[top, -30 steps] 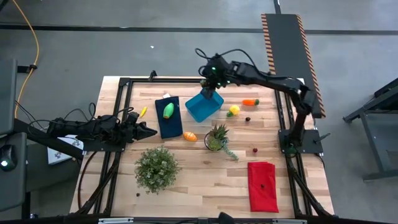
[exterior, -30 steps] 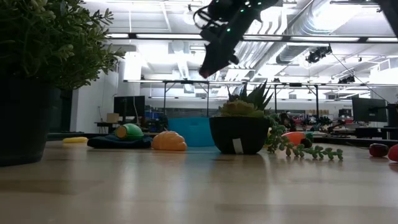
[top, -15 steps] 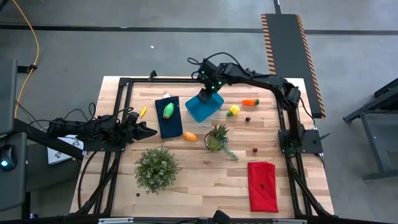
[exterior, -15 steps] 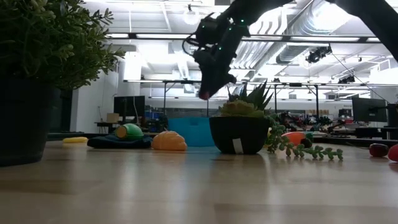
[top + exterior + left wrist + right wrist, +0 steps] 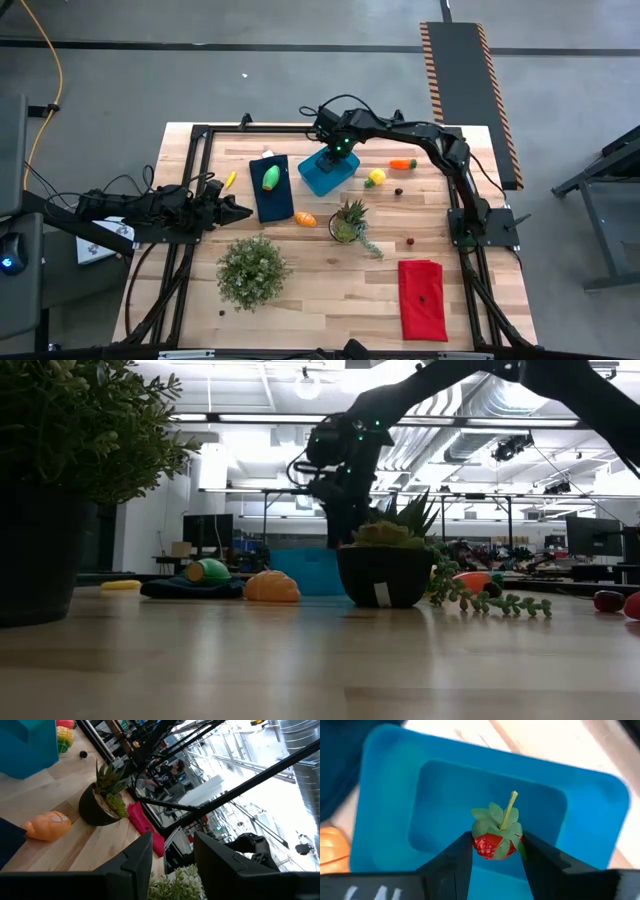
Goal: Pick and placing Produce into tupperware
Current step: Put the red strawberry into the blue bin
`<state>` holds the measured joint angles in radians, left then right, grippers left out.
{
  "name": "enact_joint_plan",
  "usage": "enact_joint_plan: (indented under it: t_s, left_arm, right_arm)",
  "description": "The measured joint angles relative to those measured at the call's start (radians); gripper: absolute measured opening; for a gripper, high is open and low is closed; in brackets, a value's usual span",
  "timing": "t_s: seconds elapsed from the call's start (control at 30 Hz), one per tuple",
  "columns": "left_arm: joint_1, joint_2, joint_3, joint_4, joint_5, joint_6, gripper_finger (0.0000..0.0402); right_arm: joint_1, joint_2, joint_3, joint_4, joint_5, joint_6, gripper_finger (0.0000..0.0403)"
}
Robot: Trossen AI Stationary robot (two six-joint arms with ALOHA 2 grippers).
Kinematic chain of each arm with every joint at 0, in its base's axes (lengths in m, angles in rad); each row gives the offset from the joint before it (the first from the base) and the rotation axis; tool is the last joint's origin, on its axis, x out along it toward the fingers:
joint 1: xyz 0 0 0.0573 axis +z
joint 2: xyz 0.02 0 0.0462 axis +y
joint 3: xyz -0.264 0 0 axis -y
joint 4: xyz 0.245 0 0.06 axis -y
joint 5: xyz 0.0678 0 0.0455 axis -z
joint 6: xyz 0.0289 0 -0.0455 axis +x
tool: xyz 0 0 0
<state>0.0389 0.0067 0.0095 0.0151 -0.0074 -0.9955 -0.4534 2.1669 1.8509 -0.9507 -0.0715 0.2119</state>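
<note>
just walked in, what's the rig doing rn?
The right gripper holds a small red strawberry directly over the bright blue tub at the table's far side, not yet released. The tub looks empty. The green oval, orange oval, carrot and lemon lie outside it. The left gripper waits at the table's left edge.

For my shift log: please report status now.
Right gripper shut on strawberry, over tub. Left gripper open, idle at table's left. Tub empty, nothing blocking.
</note>
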Motion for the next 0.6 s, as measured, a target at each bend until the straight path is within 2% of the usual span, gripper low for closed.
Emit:
enact_joint_plan:
  t_s: [0.6]
  left_arm:
    - [0.000, 0.005, 0.000, 0.000, 0.000, 0.004, 0.0131]
  right_arm:
    - [0.002, 0.046, -0.001, -0.025, -0.001, 0.042, 0.0138]
